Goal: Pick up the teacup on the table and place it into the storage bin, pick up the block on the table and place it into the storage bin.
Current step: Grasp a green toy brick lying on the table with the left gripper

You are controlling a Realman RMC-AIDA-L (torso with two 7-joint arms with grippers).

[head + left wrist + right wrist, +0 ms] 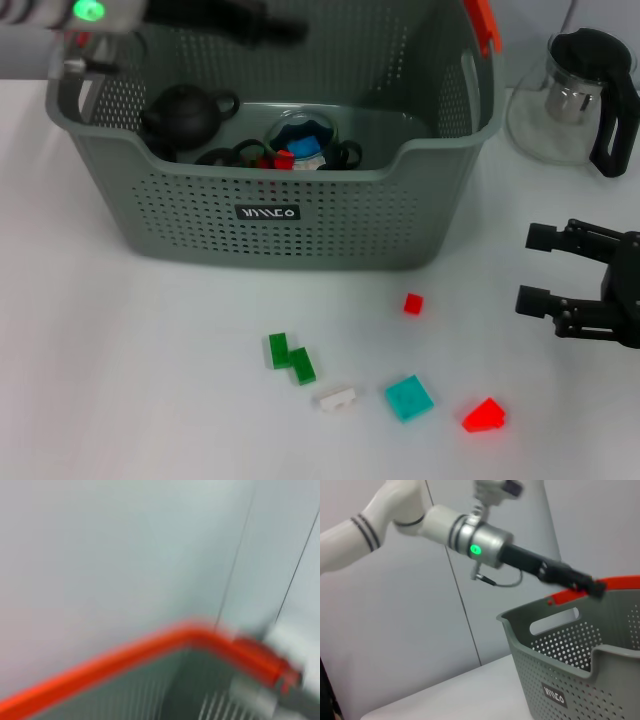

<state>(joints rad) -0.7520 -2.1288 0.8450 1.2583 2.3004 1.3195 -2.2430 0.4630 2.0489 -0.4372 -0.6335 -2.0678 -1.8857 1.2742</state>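
Observation:
The storage bin (270, 215) is a large grey perforated basket with an orange-red handle piece (483, 22) and a black label, standing at the back middle of the table. Inside it lie a black teapot (183, 115), dark cup rims (225, 156) and a glass bowl holding blue and red pieces (303, 140). My left gripper (285, 30) hangs over the bin's back edge; it also shows in the right wrist view (590, 585). My right gripper (530, 268) is open and empty above the table, right of the bin. Loose blocks lie in front. No teacup shows on the table.
On the table in front of the bin lie a small red cube (413, 303), two green blocks (291, 358), a white block (337, 399), a teal block (409, 397) and a red wedge (484, 415). A glass teapot with a black handle (580, 95) stands at the back right.

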